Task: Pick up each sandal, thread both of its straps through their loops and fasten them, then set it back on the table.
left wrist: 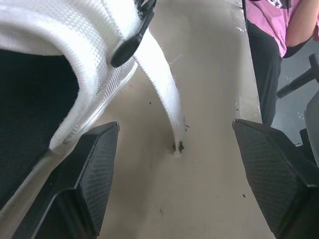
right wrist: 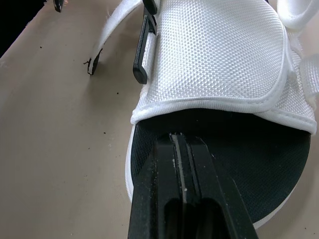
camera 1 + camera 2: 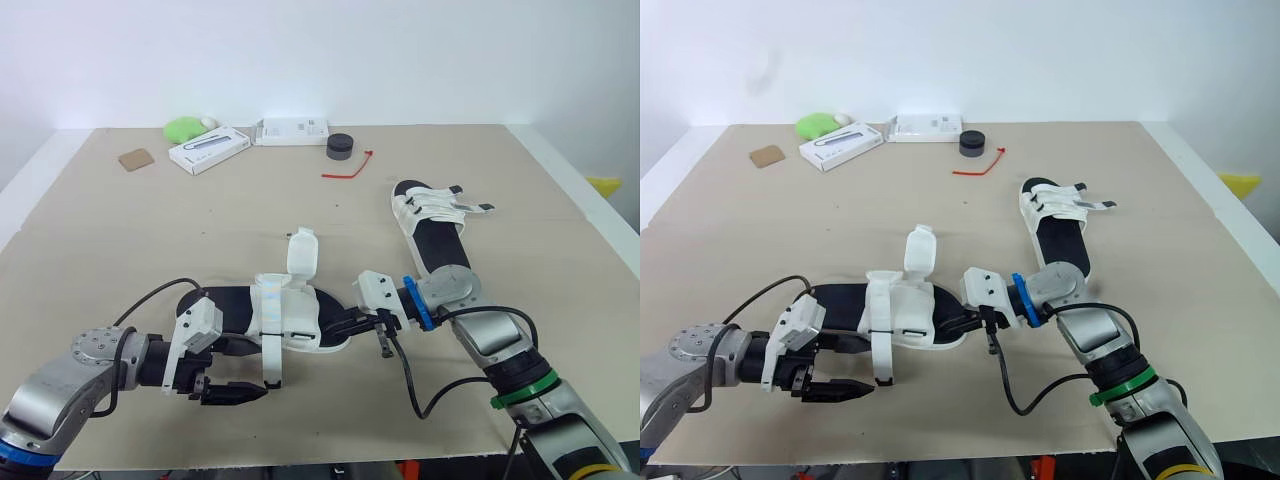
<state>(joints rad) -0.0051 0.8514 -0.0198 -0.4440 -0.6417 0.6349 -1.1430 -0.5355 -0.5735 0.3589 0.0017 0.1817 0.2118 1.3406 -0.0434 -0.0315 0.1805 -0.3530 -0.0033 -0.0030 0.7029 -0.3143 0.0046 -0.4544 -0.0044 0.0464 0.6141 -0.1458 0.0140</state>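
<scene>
From the head camera, the near sandal (image 3: 268, 312) is seen lying flat on the table (image 3: 120, 230), and everything else is placed from it. One white flap (image 3: 303, 255) is stood upright above its upper. A loose strap (image 3: 272, 365) is draped over its near side down to the tabletop. The left gripper (image 3: 240, 392) is held low just beside that strap end, on the sandal's near side. The right gripper (image 3: 345, 324) is set against the sandal's toe end, on its right. The far sandal (image 3: 432, 228) is found beyond the near one and to its right, well apart from it, with its straps spread sideways. Far behind the near sandal, two white boxes (image 3: 208, 149), a green lump (image 3: 183, 128), a black round object (image 3: 340, 147) and a red tie (image 3: 350, 170) are lined along the back of the table.

Over to the left wrist camera: the two fingers (image 1: 94, 169) are spread wide apart and nothing is held. The strap end is seen hanging between them, its tip touching the table. A black loop (image 1: 130, 42) is seen where the strap leaves the near sandal's upper. A person (image 1: 271, 30) in a pink top is seen past the table edge.

On the right wrist camera, the fingers (image 2: 164, 189) are pressed together side by side. They are laid over the near sandal's black footbed (image 2: 259, 154), just short of the white mesh upper (image 2: 219, 55). Nothing is seen caught between them.
</scene>
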